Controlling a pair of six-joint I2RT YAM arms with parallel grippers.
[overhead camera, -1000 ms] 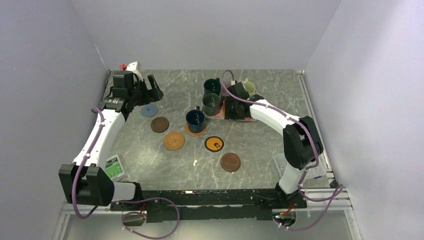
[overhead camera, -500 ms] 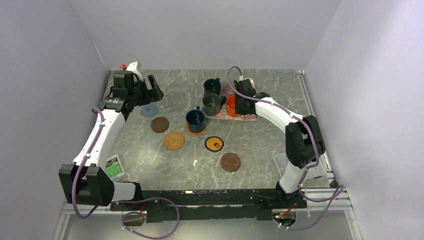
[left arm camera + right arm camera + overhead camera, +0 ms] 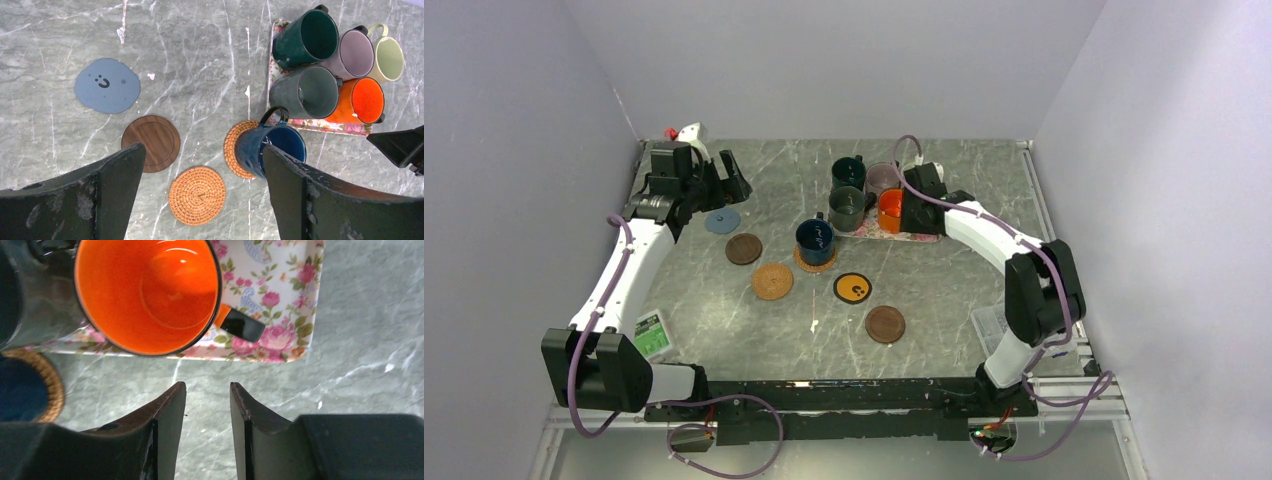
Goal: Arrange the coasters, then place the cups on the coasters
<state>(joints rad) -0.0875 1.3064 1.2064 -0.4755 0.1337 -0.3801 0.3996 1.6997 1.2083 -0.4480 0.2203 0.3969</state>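
Overhead view: I find one cup placed, the navy cup (image 3: 814, 238), standing on a tan woven coaster (image 3: 816, 262). Five more, from the grey-blue coaster (image 3: 722, 220) to the nearest dark brown coaster (image 3: 885, 324), lie bare on the surface (image 3: 944, 290). The other five cups cluster on the floral mat (image 3: 892, 234), with the right pincer (image 3: 916, 212) just beside the orange cup (image 3: 889, 210). Left wrist view: the left pincer (image 3: 202, 165) is spread wide and empty above the coasters. Right wrist view: the right pincer is partly spread, nothing between its jaws, just short of the cup's handle (image 3: 241, 325). I judge the step in hand to be fetching the orange cup. The next move calls for advancing onto handle or rim, closing, then carrying it to a bare coaster.
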